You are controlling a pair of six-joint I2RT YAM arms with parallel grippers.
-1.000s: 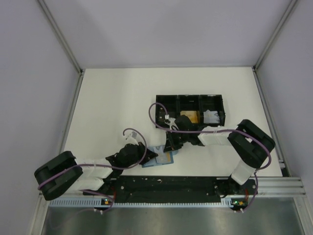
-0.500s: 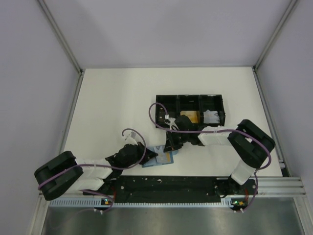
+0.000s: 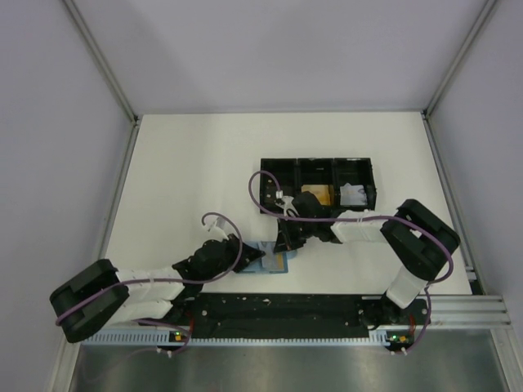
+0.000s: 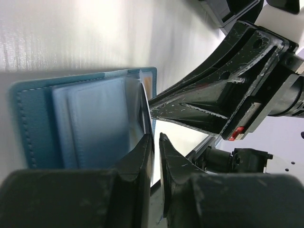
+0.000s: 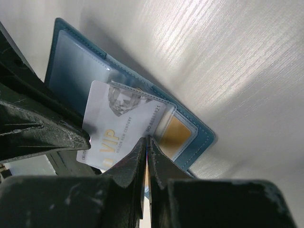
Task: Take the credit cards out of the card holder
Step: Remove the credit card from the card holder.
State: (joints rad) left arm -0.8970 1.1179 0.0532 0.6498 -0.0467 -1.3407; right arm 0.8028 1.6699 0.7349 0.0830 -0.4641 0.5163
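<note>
Near the front edge of the white table, just ahead of the two arm bases: a small teal card holder, lying open and flat with its lighter blue slotted faces up.

From the lower left, the left arm stretched low and almost flat along the table, wrist pointing right, with the left gripper over the holder's left half. Jaws drawn nearly together, with only a thin slit between the two black fingers. Pinching a leaf of the holder or merely pressing on it: cannot tell.

From the right, the right arm bent at a bulky elbow far out to the side, forearm reaching left across the table, wrist tipped down. Right gripper at the holder from the opposite side, close to the left one. Jaws narrow, closed on the lower edge of a white card with gold "VIP" lettering. Card slanted and partly out of its clear pocket, one end tucked under the pocket's stitched rim.

Beside it, seated in the neighbouring slot, an orange-gold card, with only a rounded patch on show.

Farther back, well apart from the holder, a long black tray with three compartments, and a white wad of paper in the right-hand one.
</note>
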